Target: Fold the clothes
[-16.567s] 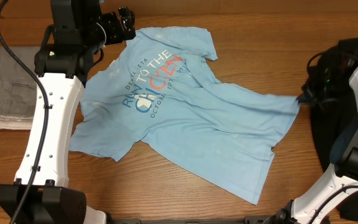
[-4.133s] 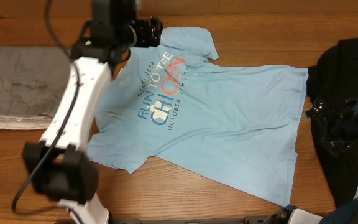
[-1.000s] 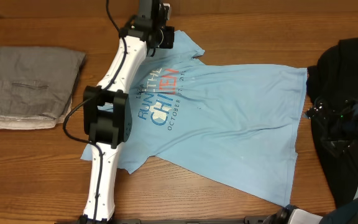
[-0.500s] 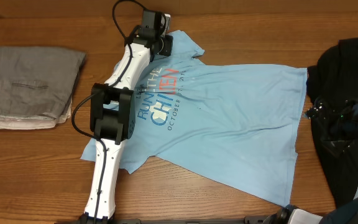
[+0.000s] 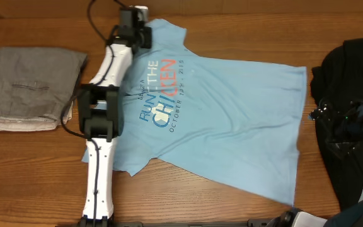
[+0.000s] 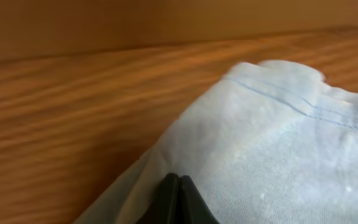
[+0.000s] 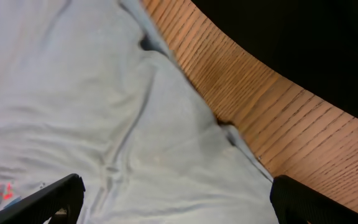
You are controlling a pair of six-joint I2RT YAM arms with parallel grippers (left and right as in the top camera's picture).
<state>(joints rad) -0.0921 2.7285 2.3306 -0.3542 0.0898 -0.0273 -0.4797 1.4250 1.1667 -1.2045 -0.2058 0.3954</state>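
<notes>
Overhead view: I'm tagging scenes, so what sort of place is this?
Probably a robot lab bench set up for folding laundry: a wooden table, a blue T-shirt spread out, a folded grey garment and a black garment at the sides.

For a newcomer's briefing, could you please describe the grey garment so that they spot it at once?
Start at the wooden table and go to its left edge. The grey garment lies there, left of the blue T-shirt; it alone is folded.
</notes>
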